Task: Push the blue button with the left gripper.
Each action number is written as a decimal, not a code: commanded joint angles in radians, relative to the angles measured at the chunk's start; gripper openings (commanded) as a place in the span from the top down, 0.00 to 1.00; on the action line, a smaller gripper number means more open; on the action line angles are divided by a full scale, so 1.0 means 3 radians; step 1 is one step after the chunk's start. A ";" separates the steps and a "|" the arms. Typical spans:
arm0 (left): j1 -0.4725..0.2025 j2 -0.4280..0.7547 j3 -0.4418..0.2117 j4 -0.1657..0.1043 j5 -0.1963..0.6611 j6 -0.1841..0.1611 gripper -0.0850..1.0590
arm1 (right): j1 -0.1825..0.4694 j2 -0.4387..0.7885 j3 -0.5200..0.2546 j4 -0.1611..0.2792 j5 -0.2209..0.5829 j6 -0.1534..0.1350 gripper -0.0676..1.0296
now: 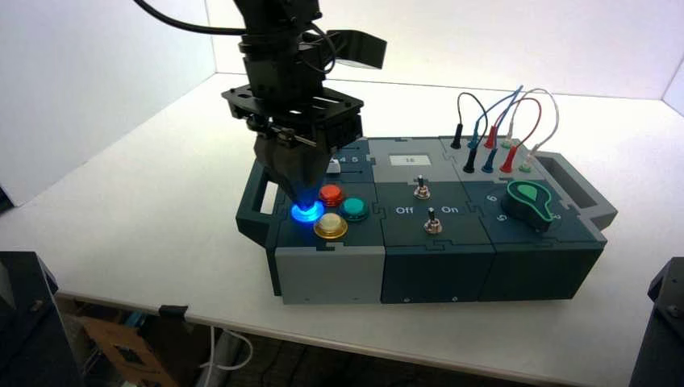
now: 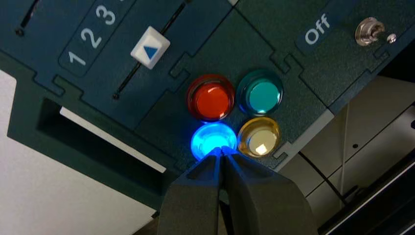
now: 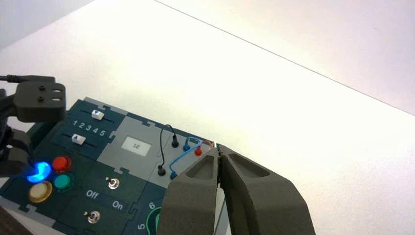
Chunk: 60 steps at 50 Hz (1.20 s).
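The blue button [image 1: 306, 212] glows bright cyan-blue at the front left of the box, in a cluster with a red-orange, a teal-green and a yellow button. My left gripper [image 1: 300, 196] stands over it, shut, its pointed tip touching the button's dome. In the left wrist view the closed fingertips [image 2: 221, 151] rest on the lit blue button [image 2: 211, 138]. My right gripper [image 3: 218, 148] is shut and empty, held off to the right of the box. From there the blue button [image 3: 39, 171] shows lit under the left arm.
Next to the blue button are the red-orange button [image 2: 211, 98], teal-green button [image 2: 260, 94] and yellow button [image 2: 259, 137]. A white slider knob [image 2: 150, 48] sits behind them by the numbers 1 2 3. Toggle switches [image 1: 421, 192], a green knob [image 1: 531, 202] and plugged wires [image 1: 500, 137] lie to the right.
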<state>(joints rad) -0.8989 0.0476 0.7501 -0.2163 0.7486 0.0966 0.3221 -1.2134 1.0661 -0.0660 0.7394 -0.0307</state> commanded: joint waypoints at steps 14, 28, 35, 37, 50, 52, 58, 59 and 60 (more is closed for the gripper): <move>-0.0010 -0.0020 -0.0031 0.0015 -0.0020 0.0020 0.95 | -0.0020 0.0036 -0.0046 -0.0010 -0.0036 0.0020 0.96; -0.0010 -0.0777 0.0010 0.0020 0.0179 -0.0128 0.95 | -0.0020 0.0005 -0.0041 -0.0005 -0.0010 0.0020 0.96; -0.0005 -0.1437 -0.0112 0.0087 0.0419 -0.0271 0.95 | -0.0020 -0.0010 -0.0046 -0.0010 -0.0010 0.0020 0.96; 0.0010 -0.1580 -0.0169 0.0112 0.0470 -0.0317 0.95 | -0.0020 -0.0010 -0.0041 -0.0010 -0.0010 0.0020 0.96; 0.0286 -0.2475 -0.0348 0.0286 0.0608 -0.0501 0.95 | -0.0020 -0.0010 -0.0046 0.0020 0.0005 0.0020 0.96; 0.0383 -0.2628 -0.0327 0.0337 0.0608 -0.0516 0.95 | -0.0020 -0.0010 -0.0051 0.0020 0.0010 0.0020 0.96; 0.0624 -0.2955 -0.0245 0.0455 0.0608 -0.0532 0.95 | -0.0020 0.0010 -0.0061 0.0041 0.0010 0.0020 0.96; 0.0639 -0.2986 -0.0235 0.0465 0.0608 -0.0537 0.95 | -0.0020 0.0015 -0.0066 0.0046 0.0010 0.0020 0.96; 0.0680 -0.3042 -0.0220 0.0491 0.0619 -0.0537 0.95 | -0.0020 0.0015 -0.0061 0.0051 0.0010 0.0020 0.96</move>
<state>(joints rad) -0.7332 -0.8099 0.6842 -0.0905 0.9342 -0.0583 0.3221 -1.2210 1.0661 -0.0583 0.7455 -0.0291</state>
